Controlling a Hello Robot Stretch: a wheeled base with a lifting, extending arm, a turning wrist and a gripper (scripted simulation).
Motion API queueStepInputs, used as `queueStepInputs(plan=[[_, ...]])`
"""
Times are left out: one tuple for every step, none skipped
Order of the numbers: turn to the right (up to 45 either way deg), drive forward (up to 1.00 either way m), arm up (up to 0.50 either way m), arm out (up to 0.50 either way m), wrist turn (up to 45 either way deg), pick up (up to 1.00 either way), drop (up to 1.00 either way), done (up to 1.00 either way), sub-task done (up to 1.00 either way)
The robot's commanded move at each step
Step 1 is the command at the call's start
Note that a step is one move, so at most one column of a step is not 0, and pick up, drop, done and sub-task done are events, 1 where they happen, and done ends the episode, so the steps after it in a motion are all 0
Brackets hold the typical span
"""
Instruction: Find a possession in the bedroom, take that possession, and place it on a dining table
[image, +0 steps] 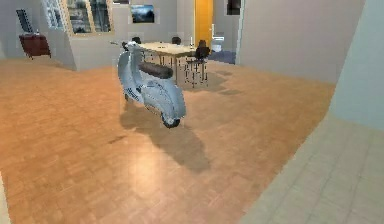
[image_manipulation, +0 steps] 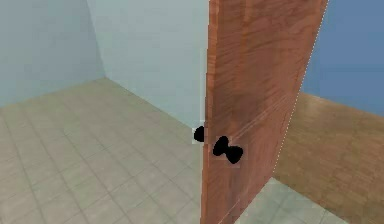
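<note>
A pale blue-grey scooter (image: 150, 88) with a rounded glossy body and a dark seat stands on the reddish wood parquet floor (image: 70, 140) in the middle of the forward view. Beyond it, well apart, stands the dining table (image: 165, 47), a flat light-wood top on thin legs, with dark chairs (image: 200, 58) close around it. Behind the table there is a tall yellow-orange door (image: 203, 18), and a dark framed picture (image: 143, 13) hangs on the grey wall. A low dark red-brown cabinet (image: 34, 45) stands at the far left. At the lower right the parquet meets pale beige floor tiles (image: 330, 180).

In the arm side view a reddish-brown wooden door (image_manipulation: 265, 90) with a streaked grain stands edge-on, with 2 black rounded knobs (image_manipulation: 233, 152) at its edge. Left of it, square pale tiles (image_manipulation: 80, 140) run to a smooth light blue wall (image_manipulation: 150, 50).

The gripper's state cannot be told.
</note>
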Motion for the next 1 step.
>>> queueStepInputs(plan=[[24.0,0.00,0.00,0.00,0.0,0.00,0.00,0.00,0.00]])
